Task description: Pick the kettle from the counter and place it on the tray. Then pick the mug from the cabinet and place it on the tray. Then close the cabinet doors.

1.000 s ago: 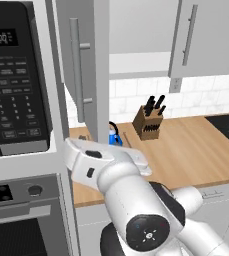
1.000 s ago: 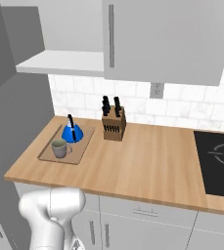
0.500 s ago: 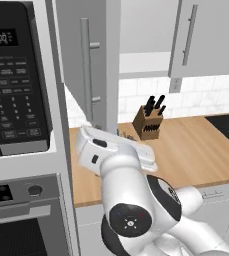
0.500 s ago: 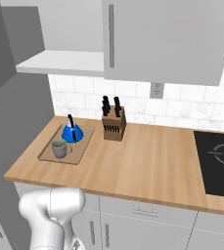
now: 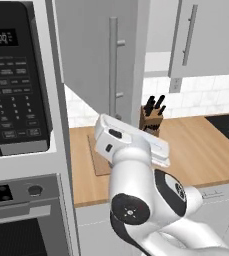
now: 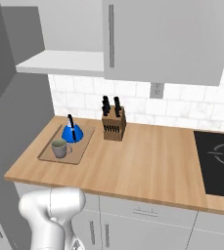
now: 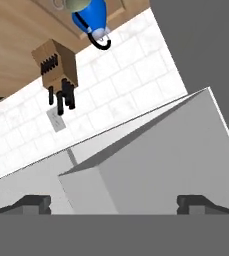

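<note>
The blue kettle [image 6: 73, 133] and the grey-green mug [image 6: 59, 148] both stand on the wooden tray [image 6: 82, 146] at the left end of the counter [image 6: 147, 166]. In the hand view, which is rolled over, the kettle [image 7: 91, 15] and a bit of the mug [image 7: 68, 4] hang at the top. My gripper [image 7: 115, 204] is open and holds nothing, and a grey cabinet door panel [image 7: 161, 165] lies close in front of its fingertips [image 7: 33, 202]. The left cabinet door [image 5: 96, 65] stands partly swung out, with my white hand [image 5: 131, 142] below it. The right door [image 6: 167, 39] is shut.
A brown knife block [image 6: 114, 124] stands against the tiled wall right of the tray. The black microwave [image 5: 16, 80] and oven column fill the left. A black cooktop [image 6: 218, 161] lies at the counter's right end. The open white cabinet shelf [image 6: 59, 61] hangs above the tray.
In the left base view the left door and its bar handle have swung to the right, and my hand has moved right with it, now covering the kettle. Kettle, mug and tray have not moved.
</note>
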Robot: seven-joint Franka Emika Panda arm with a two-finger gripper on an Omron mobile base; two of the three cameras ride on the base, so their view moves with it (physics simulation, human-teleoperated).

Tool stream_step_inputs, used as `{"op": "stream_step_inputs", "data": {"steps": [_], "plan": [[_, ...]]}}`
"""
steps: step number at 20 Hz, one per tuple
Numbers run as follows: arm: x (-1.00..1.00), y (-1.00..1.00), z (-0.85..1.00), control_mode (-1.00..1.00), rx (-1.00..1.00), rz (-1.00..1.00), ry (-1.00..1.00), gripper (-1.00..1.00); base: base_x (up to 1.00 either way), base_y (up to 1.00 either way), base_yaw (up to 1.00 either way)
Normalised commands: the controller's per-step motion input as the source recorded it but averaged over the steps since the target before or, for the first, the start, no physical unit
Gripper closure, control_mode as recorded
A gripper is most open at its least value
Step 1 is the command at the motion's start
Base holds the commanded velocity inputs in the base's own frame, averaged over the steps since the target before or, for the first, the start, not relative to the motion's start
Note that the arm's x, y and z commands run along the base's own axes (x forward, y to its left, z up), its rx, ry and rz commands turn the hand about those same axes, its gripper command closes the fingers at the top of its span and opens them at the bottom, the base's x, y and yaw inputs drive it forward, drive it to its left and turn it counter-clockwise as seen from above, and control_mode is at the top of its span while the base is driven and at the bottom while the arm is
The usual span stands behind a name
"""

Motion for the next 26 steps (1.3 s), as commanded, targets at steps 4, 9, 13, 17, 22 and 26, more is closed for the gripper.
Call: {"op": "stream_step_inputs", "data": {"steps": [4,9,13,17,22,26], "plan": [[0.25,-0.53,0.13,-1.0,0.0,-0.15,-0.09,-1.0,0.0,0.0,0.0],[0.32,-0.49,0.08,-1.0,0.0,-0.17,-0.05,-1.0,0.0,0.0,0.0],[0.4,-0.56,0.07,-1.0,0.0,-0.19,-0.01,-1.0,0.0,0.0,0.0],[0.49,-0.55,0.07,-1.0,0.0,-0.2,0.0,-1.0,0.0,0.0,0.0],[0.56,-0.5,0.03,-1.0,0.02,-0.14,0.0,-1.0,0.0,0.0,0.0],[0.59,-0.38,0.0,-1.0,0.03,-0.09,0.0,-1.0,0.0,0.0,0.0]]}}
